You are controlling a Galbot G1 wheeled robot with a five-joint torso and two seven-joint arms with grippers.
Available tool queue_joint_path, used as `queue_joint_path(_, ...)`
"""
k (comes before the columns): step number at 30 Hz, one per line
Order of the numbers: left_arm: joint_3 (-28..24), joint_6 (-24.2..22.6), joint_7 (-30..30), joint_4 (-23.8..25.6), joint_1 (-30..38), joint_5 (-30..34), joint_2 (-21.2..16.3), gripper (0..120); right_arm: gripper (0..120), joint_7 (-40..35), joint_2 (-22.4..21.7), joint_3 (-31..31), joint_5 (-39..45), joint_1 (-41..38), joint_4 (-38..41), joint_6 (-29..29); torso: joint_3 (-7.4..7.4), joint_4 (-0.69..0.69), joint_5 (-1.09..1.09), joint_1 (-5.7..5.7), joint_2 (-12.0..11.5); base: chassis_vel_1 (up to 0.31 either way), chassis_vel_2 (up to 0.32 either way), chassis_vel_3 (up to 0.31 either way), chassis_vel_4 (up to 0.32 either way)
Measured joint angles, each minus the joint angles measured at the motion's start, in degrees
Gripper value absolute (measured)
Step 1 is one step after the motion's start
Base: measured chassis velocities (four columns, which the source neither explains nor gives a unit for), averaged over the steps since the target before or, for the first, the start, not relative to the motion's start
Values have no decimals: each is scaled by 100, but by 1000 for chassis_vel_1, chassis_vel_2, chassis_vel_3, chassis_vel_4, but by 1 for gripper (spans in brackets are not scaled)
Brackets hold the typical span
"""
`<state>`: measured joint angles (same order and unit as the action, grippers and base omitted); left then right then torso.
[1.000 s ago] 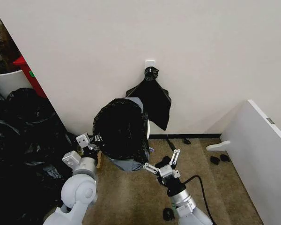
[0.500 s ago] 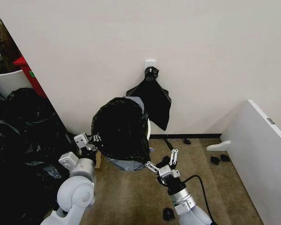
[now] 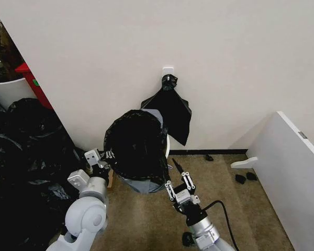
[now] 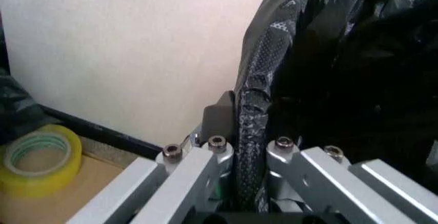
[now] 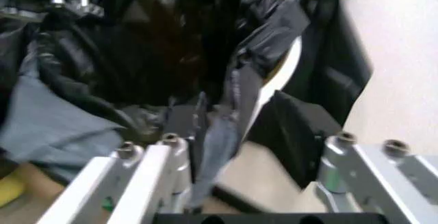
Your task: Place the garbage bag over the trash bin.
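- Where the floor meets the wall, the garbage bag (image 3: 137, 146) is seen draped over the trash bin (image 3: 166, 144); glossy black film, crinkled, with a greyish sheen on the lower folds, mouth gaping dark.
- Bin is almost fully covered by the bag: a thin cream-white strip of rim is exposed on the robot's right side, also visible in the right wrist view (image 5: 277, 75).
- Bag's lower edge hangs in grey-toned folds close to the brown floor (image 3: 146, 214).
- Left gripper (image 3: 102, 157) is placed at the bag's left edge; in the left wrist view a pinched ridge of film (image 4: 250, 131) is clamped between its closed fingers (image 4: 217, 147).
- Right gripper (image 3: 179, 180) is held just below the bag's right lower corner, fingers closing; in the right wrist view a strip of film lies against one finger (image 5: 174, 157), ungripped.
- A flat fan-shaped black bundle (image 3: 170, 112) is hung on the wall behind the bin from a white hook (image 3: 168, 70).
- A yellow tape roll (image 4: 38, 155) is seen on tan cardboard beside the left gripper.
- Bulging black sacks (image 3: 26, 157) are heaped to the left.
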<state>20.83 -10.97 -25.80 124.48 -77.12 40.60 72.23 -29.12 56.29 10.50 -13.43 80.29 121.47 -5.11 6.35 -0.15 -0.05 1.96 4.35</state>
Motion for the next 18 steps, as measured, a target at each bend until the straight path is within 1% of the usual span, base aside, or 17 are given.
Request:
queue_joint_path(1,-24,0,1,-16,2,-28,6,1,40,-117,-108,212,315,-44,196,419,0,0,1,0,0,0,0,0,0)
queue_joint_path(2,-52,0,2,-40,4,-58,18,1,35,-179,-199,391,596,-132,366,777,0,0,0,0,0,0,0,0,0)
queue_joint_path(4,-61,0,3,-49,5,-68,23,1,34,-181,-220,432,656,-167,391,845,0,0,-1,0,0,0,0,0,0)
queue_joint_path(6,-85,0,5,-80,8,-98,43,1,22,-157,-251,497,728,-352,361,950,0,1,1,0,0,0,0,0,0)
queue_joint_path(7,-85,0,5,-80,8,-98,43,1,22,-157,-251,497,728,-352,361,950,0,1,1,0,0,0,0,0,0)
queue_joint_path(11,-87,4,8,-84,12,-104,43,1,6,-165,-230,469,587,-571,106,1166,0,1,1,0,0,0,0,0,0)
queue_joint_path(12,-87,4,8,-84,12,-104,43,1,6,-165,-230,469,587,-571,106,1166,0,1,1,0,0,0,0,0,0)
queue_joint_path(13,-87,5,8,-83,16,-105,43,1,1,-177,-215,447,533,-593,57,1197,0,1,2,0,0,0,0,0,0)
queue_joint_path(18,-104,5,9,-76,29,-105,62,1,0,-279,-164,414,395,-609,-36,1369,0,1,1,0,0,0,0,0,0)
